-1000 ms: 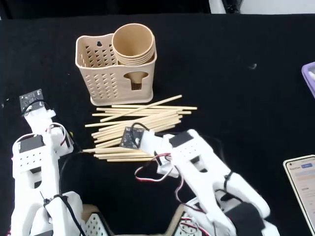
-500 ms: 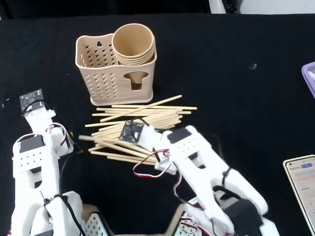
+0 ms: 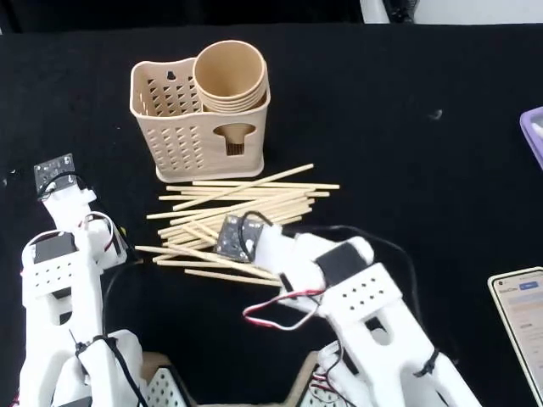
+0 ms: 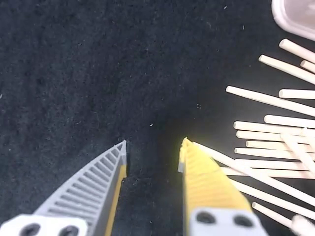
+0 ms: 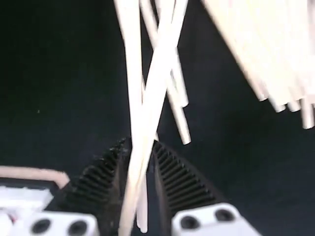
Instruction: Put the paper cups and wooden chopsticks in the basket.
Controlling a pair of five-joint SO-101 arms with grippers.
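Black cloth table (image 3: 407, 153). Tan perforated basket (image 3: 191, 144) stands upright at far left. Paper cups (image 3: 229, 72) are nested as one stack, mouth up, in the basket's right compartment, with the rims rising above the wall.

Wooden chopsticks (image 3: 246, 199) are pale, thin and round-ended. They lie in a loose heap on the cloth just near of the basket, not touching it. Most have their long axis left to right, far-right ends slightly raised toward the back. One stick crosses the heap on a steeper slant. A few at the near edge slant the other way, left ends farther back.

Right gripper (image 5: 140, 145): black ribbed jaws pinched in on a couple of crossed sticks (image 5: 147, 105), which run straight out from between the fingers. From above, the arm's wrist sits over the near right part of the heap, hiding the grip and the sticks' right ends.

Left gripper (image 4: 153, 145): jaws parted, nothing between them, low over bare cloth at the heap's left end. Stick ends lie just beside the yellow-faced finger (image 4: 204, 182).

A phone (image 3: 519, 309) and a purple item (image 3: 534, 131) are cut off at the right edge.
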